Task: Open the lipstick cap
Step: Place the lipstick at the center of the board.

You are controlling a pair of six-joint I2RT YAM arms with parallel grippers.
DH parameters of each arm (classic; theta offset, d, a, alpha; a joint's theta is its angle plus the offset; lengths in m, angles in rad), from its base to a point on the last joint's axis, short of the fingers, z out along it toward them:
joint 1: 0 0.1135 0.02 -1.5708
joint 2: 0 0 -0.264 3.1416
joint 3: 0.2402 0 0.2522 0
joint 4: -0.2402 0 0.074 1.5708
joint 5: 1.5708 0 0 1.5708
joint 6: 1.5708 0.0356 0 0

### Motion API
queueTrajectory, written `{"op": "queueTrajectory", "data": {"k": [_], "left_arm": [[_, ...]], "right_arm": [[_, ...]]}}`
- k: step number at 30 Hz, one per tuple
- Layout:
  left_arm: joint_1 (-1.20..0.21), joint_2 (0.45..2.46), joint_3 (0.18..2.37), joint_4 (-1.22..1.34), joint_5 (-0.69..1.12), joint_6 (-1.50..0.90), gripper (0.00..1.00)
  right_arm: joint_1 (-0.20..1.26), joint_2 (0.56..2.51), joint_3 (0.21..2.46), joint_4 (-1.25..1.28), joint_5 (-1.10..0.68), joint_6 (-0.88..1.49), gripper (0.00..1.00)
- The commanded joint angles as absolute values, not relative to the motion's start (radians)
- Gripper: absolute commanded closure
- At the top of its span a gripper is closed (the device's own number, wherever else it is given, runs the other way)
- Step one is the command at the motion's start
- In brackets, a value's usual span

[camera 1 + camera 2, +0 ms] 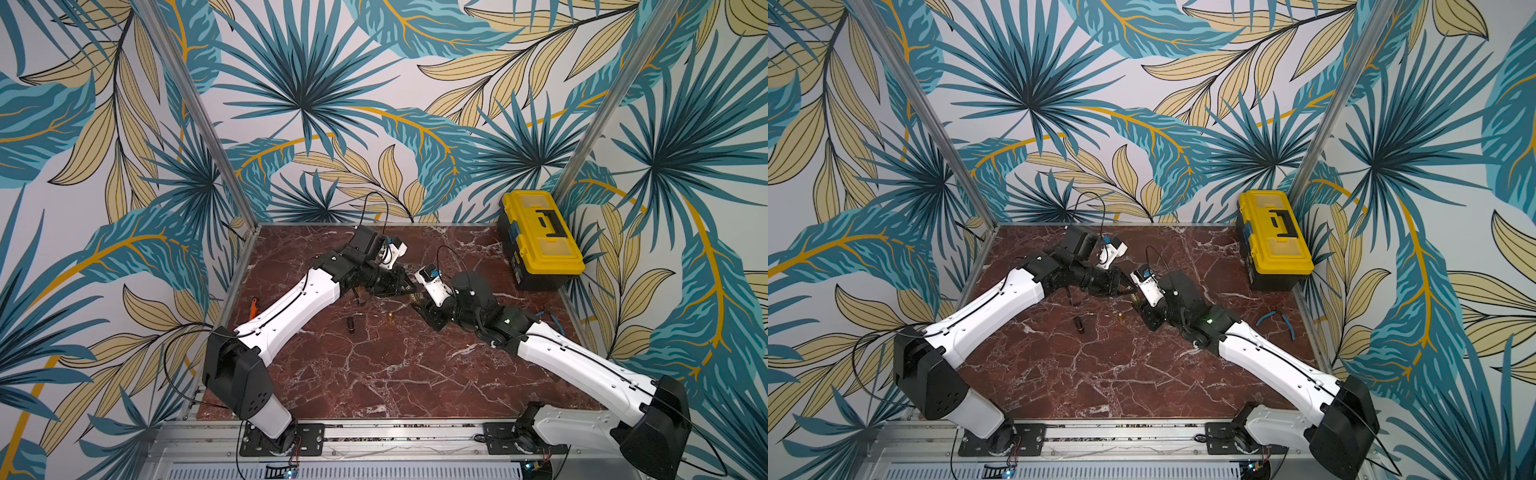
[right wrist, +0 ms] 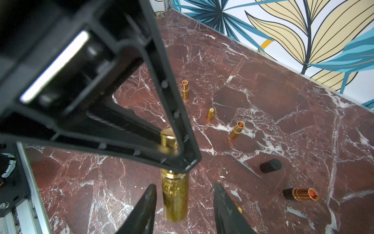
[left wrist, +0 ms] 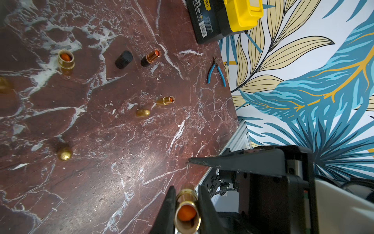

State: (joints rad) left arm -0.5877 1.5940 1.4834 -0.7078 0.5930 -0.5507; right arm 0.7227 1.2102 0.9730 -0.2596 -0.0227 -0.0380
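Observation:
My left gripper [image 3: 186,187] is shut on a gold lipstick [image 3: 187,214], whose bare orange end faces the left wrist camera. The tube's other end [image 2: 175,196] sticks out past the left fingertips [image 2: 188,164], between the fingers of my right gripper [image 2: 185,185]. Those fingers stand open and touch neither side of it. In both top views the two grippers meet over the middle of the table [image 1: 414,296] [image 1: 1134,296]. No cap sits on the held lipstick. Loose gold caps [image 3: 142,113] [image 3: 64,154] lie on the table.
Other opened gold lipsticks [image 2: 185,89] [image 2: 236,129], a black lipstick [image 2: 300,194] and its black cap [image 2: 270,165] lie on the red marble table [image 1: 374,374]. A yellow toolbox [image 1: 540,237] stands at the back right. Blue pliers [image 1: 1277,318] lie near the right edge and an orange tool [image 1: 253,307] near the left.

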Motion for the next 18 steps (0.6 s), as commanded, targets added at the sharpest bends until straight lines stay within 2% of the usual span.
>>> {"op": "queueTrajectory", "data": {"k": [1,14,18], "left_arm": [[-0.58,1.591,1.489,-0.716,0.564,-0.529,0.88],[-0.565,1.68,1.556,-0.716,0.446,-0.508,0.88],[-0.581,1.705,1.566,-0.716,0.332,-0.48,0.88]], "right_arm": [[0.726,1.179,0.976,-0.264,0.0,-0.039,0.52],[0.726,1.055,0.962,-0.353,0.083,-0.025,0.49],[0.726,1.018,0.965,-0.383,0.124,-0.023,0.49]]}}
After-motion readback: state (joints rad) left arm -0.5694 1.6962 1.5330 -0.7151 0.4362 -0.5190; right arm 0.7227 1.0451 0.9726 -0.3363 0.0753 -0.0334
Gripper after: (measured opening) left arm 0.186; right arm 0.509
